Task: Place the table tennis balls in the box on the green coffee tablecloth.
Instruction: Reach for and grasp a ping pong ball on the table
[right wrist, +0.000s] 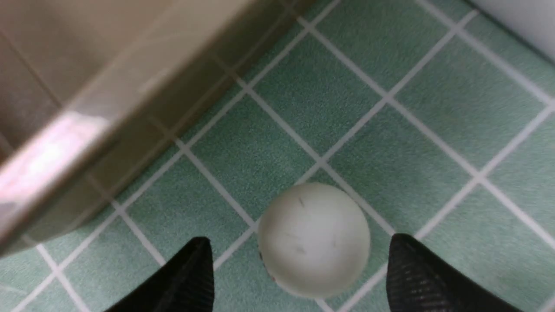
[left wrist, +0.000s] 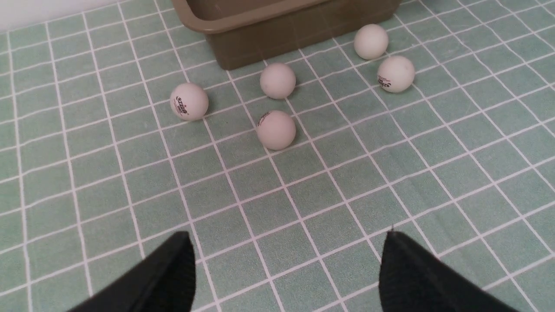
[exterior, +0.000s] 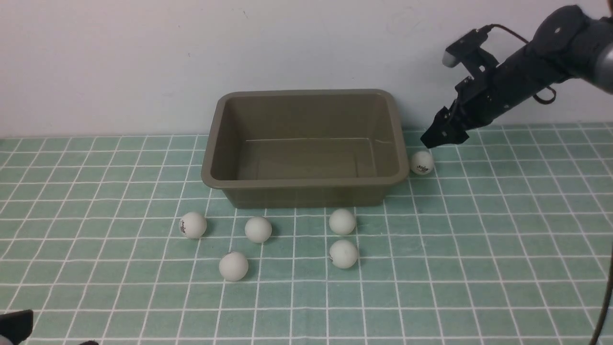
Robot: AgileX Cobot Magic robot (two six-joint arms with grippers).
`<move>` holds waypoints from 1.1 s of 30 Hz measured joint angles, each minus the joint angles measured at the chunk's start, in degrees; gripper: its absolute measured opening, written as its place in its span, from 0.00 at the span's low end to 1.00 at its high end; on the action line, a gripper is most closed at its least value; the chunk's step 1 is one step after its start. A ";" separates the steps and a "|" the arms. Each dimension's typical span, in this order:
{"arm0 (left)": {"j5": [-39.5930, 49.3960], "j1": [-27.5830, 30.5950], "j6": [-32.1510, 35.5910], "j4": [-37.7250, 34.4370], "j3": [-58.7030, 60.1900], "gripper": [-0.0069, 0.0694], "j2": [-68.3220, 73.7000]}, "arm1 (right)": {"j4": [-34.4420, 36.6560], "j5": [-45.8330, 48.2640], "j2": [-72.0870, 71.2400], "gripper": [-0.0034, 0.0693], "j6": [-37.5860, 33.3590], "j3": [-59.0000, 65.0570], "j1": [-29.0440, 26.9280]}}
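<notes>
My right gripper hangs with its jaws spread and nothing clamped, one finger either side of a table tennis ball that sits just below the tips, with a gap to each pad. Just past the ball, off one side of the jaws, stands the box, empty inside. My worry is that the ball is light and round. If one pad touches first, it could flick the ball away across the green coffee tablecloth, or a finger could clip the box rim. My left gripper is also spread and idle, with five other balls well ahead of it
</notes>
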 joint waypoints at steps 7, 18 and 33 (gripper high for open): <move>0.00 0.00 -0.05 0.00 0.00 0.76 0.00 | 1.93 -1.90 0.69 0.71 -0.86 0.00 0.00; 0.00 0.00 -0.18 0.05 0.00 0.76 0.00 | 3.40 -4.61 2.83 0.53 -1.04 -0.04 0.87; -0.51 0.00 -0.18 0.11 0.00 0.76 0.00 | 15.06 7.29 -6.16 0.53 3.38 -7.76 -0.10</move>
